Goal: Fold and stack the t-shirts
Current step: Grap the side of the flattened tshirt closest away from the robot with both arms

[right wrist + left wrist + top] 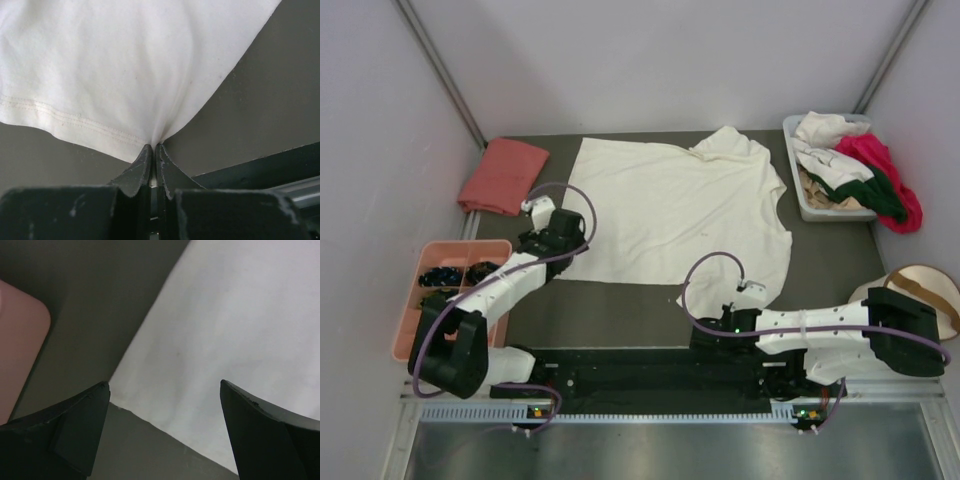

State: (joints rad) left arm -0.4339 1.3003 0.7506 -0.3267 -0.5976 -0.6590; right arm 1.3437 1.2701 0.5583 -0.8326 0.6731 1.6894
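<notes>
Both arms [505, 285] have white links, black joints, looping purple cables [686, 295] and scuffed black fingers [134, 172].

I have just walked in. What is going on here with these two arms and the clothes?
A large cream-white t-shirt lies spread flat on the table. The right gripper is shut on a hemmed corner at its near edge. The left gripper hangs open over its near left corner, gripping nothing. A folded salmon-pink t-shirt lies at the far left; more shirts wait in the grey bin at the far right.
</notes>
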